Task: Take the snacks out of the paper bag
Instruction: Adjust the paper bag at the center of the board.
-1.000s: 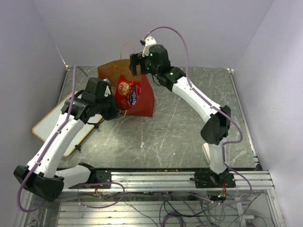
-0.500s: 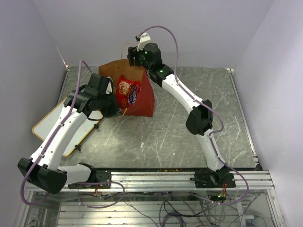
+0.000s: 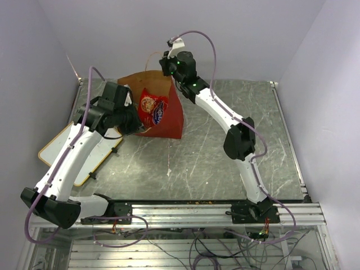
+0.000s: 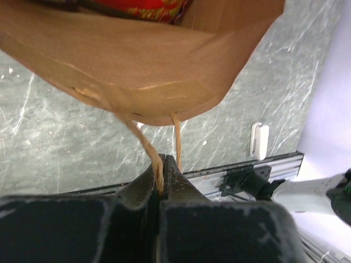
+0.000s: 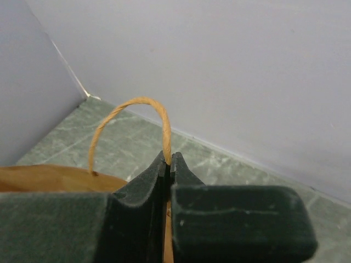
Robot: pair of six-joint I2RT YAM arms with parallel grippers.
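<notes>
Paper bag (image 3: 170, 122) looks matt, red packet (image 3: 153, 109) glossy and crinkled, table (image 3: 214, 152) scuffed.

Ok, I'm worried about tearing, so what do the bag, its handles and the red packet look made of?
The paper bag looks like stiff matte paper, red outside, plain brown inside, with sharp creases. Its loop handles look like twisted paper cord, tan with a spiral grain, though fibre twine is possible. The red packet is probably thin plastic film, going by its crinkled, printed surface.

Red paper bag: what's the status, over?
Left gripper shut on one thin tan loop handle, right gripper on the other handle. Red paper bag spread open, large red crinkly packet at its mouth. Nothing in the way.
</notes>
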